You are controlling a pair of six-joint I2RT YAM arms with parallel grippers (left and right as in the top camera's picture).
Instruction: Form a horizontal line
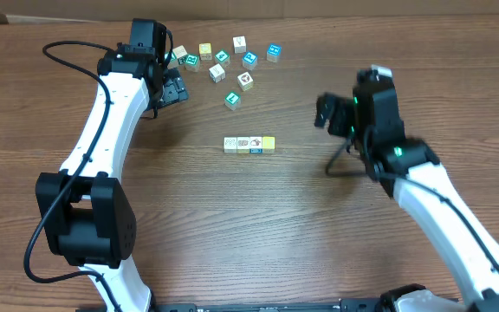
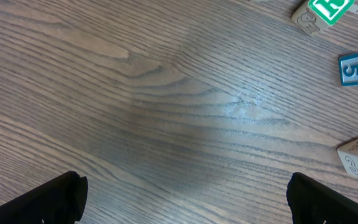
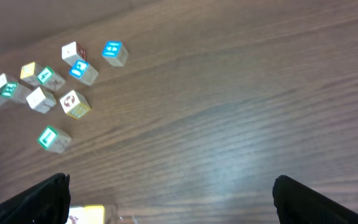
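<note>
Well, we see the horizontal line (image 1: 249, 145) lying near the middle of the table (image 1: 258, 234): four small cubes side by side and touching, with the yellow one at the end nearer our right arm. It reads as straight in the overhead view (no cube looks skewed, as far as so small a row lets us tell). Our left gripper (image 1: 177, 89) hangs with its jaws spread wide and nothing between them, beside the loose cubes (image 1: 245, 81) scattered toward the far edge. We judge it sits there because any further cube would come from that pile. Our right gripper (image 1: 326, 113) is likewise wide apart and empty, off to the row's side and well clear, so nothing nudges the row. We judge the task close to done, if not done.
</note>
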